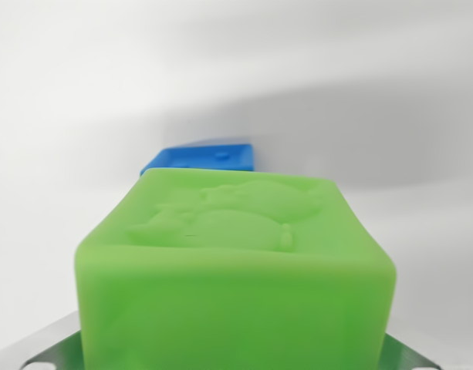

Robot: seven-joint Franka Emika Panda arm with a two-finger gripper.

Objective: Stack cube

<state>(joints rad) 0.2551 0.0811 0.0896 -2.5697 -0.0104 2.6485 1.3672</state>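
A green cube [236,262] with a raised animal figure on its top face fills the lower middle of the wrist view, very close to the camera. My gripper [236,361] is shut on it; only metal finger parts [35,348] show, at the bottom left and bottom right corners, pressed against the cube's sides. Behind the green cube, a blue cube [201,158] peeks out, mostly hidden, with only its top and a strip of its front visible. I cannot tell whether the two cubes touch.
A plain white surface [66,116] surrounds both cubes. A broad grey shadow [352,139] lies across it to the wrist view's right of the blue cube.
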